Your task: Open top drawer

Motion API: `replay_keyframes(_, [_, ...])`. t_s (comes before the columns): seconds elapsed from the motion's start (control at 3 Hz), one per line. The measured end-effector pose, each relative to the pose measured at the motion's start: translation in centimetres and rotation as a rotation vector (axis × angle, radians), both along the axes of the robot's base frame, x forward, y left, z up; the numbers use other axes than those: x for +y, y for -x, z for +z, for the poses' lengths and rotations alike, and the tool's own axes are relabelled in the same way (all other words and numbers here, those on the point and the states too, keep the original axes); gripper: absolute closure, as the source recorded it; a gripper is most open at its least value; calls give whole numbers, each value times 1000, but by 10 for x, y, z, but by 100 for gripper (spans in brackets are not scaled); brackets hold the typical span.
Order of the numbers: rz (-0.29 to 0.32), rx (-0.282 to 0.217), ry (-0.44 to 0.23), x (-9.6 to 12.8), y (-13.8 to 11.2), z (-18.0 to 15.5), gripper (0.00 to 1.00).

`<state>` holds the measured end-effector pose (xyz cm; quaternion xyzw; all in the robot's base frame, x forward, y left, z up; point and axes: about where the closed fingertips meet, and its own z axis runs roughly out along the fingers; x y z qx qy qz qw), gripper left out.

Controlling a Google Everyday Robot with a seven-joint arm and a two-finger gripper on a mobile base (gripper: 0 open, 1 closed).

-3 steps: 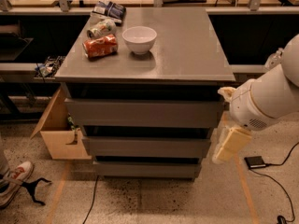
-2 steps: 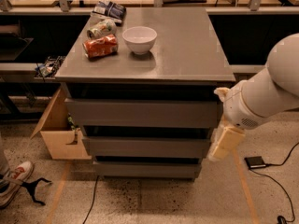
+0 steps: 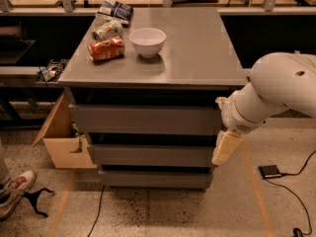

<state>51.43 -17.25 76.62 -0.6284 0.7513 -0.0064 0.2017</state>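
Note:
The top drawer [image 3: 145, 120] is the widest grey front, just under the tabletop of the grey cabinet [image 3: 197, 53]. It has no handle, and a dark gap shows above it. Two narrower grey drawer fronts sit below it [image 3: 150, 154] [image 3: 155, 179]. My gripper [image 3: 225, 147] is cream-coloured and hangs from the white arm [image 3: 276, 90] at the cabinet's right front corner. It is level with the middle drawer's right end, just below the top drawer's right edge.
On the tabletop stand a white bowl [image 3: 147, 41], a red can on its side [image 3: 105, 49], a second can [image 3: 107, 29] and a snack bag [image 3: 114, 10]. A cardboard box [image 3: 61, 144] stands left of the cabinet. A black pedal with a cable [image 3: 270, 171] lies on the floor at right. A person's shoe [image 3: 15, 191] is at lower left.
My arm and gripper have moved left, from beside the cabinet to its right front corner. The drawers and tabletop objects have not moved.

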Motion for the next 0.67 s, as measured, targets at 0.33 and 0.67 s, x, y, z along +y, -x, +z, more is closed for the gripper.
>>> replay_keyframes(0.33, [10,17,-3,2,-20,-25,0])
replay_keyframes(0.67, [40,4,15,11,-37,-39,0])
